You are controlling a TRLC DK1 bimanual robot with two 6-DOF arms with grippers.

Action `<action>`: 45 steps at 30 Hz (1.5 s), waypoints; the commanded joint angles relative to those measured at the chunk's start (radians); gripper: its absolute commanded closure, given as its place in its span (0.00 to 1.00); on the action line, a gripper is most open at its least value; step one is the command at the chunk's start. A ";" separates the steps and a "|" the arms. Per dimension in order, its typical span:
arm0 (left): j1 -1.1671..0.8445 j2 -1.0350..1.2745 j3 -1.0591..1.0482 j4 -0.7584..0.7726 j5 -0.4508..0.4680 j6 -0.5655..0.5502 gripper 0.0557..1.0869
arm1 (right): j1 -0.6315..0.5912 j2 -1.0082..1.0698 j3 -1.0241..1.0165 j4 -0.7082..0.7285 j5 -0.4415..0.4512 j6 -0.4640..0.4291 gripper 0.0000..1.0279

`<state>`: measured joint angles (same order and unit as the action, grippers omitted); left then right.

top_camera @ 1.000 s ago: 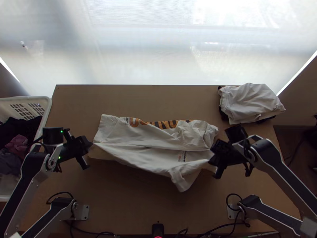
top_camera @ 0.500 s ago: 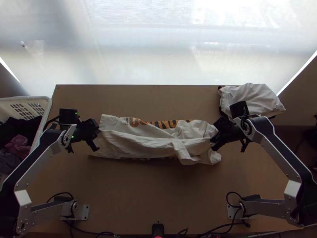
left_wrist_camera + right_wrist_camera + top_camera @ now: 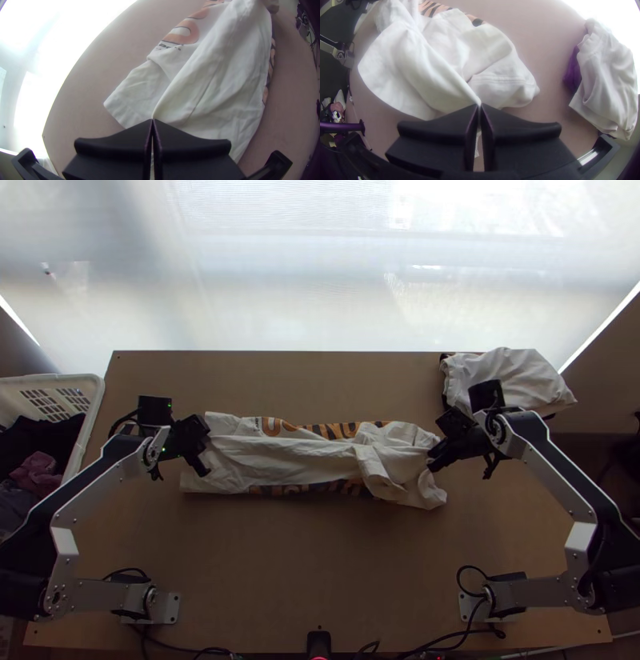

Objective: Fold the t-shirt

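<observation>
The white t-shirt (image 3: 296,456) lies bunched into a narrow band across the table, with orange and black print along its far and near edges. At its left end my left gripper (image 3: 206,456) is shut on the fabric; in the left wrist view the left gripper (image 3: 153,120) pinches a raised fold of the shirt (image 3: 213,76). At the shirt's right end stands my right gripper (image 3: 432,460). The right wrist view has the right gripper (image 3: 479,106) shut on a stretched fold of the shirt (image 3: 416,66).
Folded white cloth with dark fabric beneath (image 3: 508,384) lies at the table's far right corner. A white basket (image 3: 94,396) holding dark and pink clothes stands beyond the table's left edge. Bare wood (image 3: 280,572) stretches in front of the shirt.
Both grippers have moved up the picture, the left also rightward, carrying the held edge. The shirt's hanging near part has drawn up into a narrower band, and print shows along the near edge.
</observation>
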<state>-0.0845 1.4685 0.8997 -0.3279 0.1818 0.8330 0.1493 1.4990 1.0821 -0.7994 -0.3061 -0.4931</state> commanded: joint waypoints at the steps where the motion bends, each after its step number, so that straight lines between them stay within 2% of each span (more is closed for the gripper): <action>1: -0.040 0.047 -0.064 0.151 -0.045 -0.020 0.96 | 0.036 0.032 -0.048 0.052 0.021 0.021 0.93; 3: -0.049 0.064 -0.067 0.171 -0.047 -0.034 0.96 | 0.064 0.044 -0.053 0.054 0.025 0.036 0.88; 5: -0.054 0.076 -0.067 0.193 -0.048 -0.041 0.85 | 0.085 0.049 -0.056 0.075 0.042 0.051 0.83; 6: -0.055 0.082 -0.065 0.204 -0.056 -0.041 0.81 | 0.088 0.053 -0.059 0.092 0.048 0.054 0.83; 9: -0.047 0.102 -0.054 0.228 -0.064 -0.041 0.81 | 0.084 0.084 -0.047 0.114 0.056 0.054 0.83; 10: -0.043 0.107 -0.050 0.231 -0.064 -0.041 0.77 | 0.081 0.092 -0.040 0.120 0.056 0.056 0.82; 12: -0.032 0.108 -0.045 0.240 -0.065 -0.044 0.58 | 0.073 0.106 -0.025 0.124 0.056 0.065 0.79; 13: -0.026 0.107 -0.044 0.254 -0.071 -0.052 0.41 | 0.068 0.109 -0.019 0.124 0.056 0.071 0.74; 14: -0.017 0.105 -0.039 0.268 -0.082 -0.066 0.16 | 0.067 0.109 -0.016 0.123 0.056 0.079 0.66; 15: -0.006 0.101 -0.028 0.262 -0.084 -0.081 0.04 | 0.065 0.109 -0.013 0.123 0.056 0.083 0.59; 26: 0.091 -0.023 0.013 0.159 -0.068 -0.121 0.04 | 0.042 -0.017 -0.004 0.003 0.071 0.100 0.16; 32: 0.181 -0.066 0.033 0.102 -0.022 -0.110 0.04 | -0.001 -0.108 0.010 -0.089 0.075 0.087 0.13; 34: 0.206 -0.076 0.041 0.089 -0.019 -0.110 0.04 | -0.002 -0.132 0.021 -0.121 0.075 0.082 0.15; 35: 0.221 -0.080 0.045 0.078 -0.016 -0.112 0.04 | -0.002 -0.149 0.032 -0.129 0.076 0.087 0.19; 39: 0.246 -0.125 0.065 -0.036 0.025 -0.172 0.04 | 0.070 -0.214 0.070 -0.104 0.096 0.143 0.60; 43: 0.215 -0.208 0.051 -0.151 0.058 -0.195 0.05 | 0.240 -0.264 0.010 0.031 0.283 0.149 0.97; 45: 0.196 -0.238 0.045 -0.191 0.058 -0.216 0.05 | 0.299 -0.269 -0.028 0.068 0.323 0.130 0.97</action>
<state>0.1265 1.3273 0.9489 -0.3817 0.2054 0.6666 0.2790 1.2957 1.1133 -0.8379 -0.1341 -0.3626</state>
